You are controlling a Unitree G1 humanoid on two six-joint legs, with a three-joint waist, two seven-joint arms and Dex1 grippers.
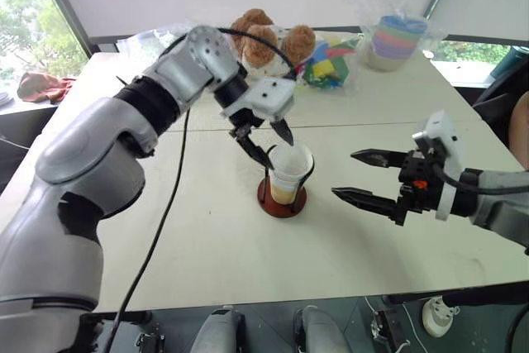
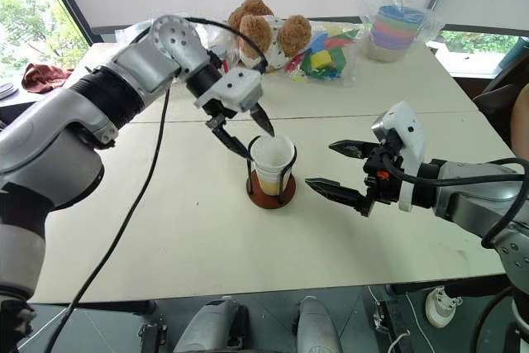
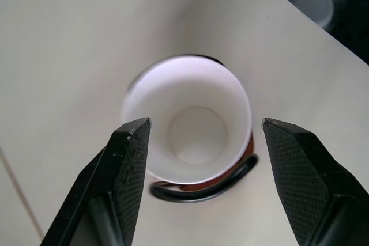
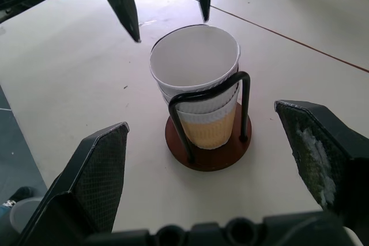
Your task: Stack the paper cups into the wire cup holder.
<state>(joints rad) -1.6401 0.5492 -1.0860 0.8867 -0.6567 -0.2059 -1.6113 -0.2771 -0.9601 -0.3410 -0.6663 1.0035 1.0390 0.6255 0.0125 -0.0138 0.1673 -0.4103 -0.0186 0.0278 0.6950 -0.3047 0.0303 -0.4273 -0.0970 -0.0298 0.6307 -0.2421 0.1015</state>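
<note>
The left end effector [image 1: 269,145] hovers just above the stack of tapered paper cups with white rims and pale yellow-orange bodies [image 1: 289,173], its two black fingers apart on either side of the top rim and clamped on nothing. The cups sit nested upright, long axis vertical, inside the wire cup holder with thin black loops on a round dark red disc base [image 4: 208,142], which stands on the pale worktop [image 1: 207,237]. The right end effector [image 1: 370,178] waits level, off to the stack's right, fingers spread wide and empty. The stack lies straight below the left fingers, so the left arm is nearer; all cups appear already seated.
</note>
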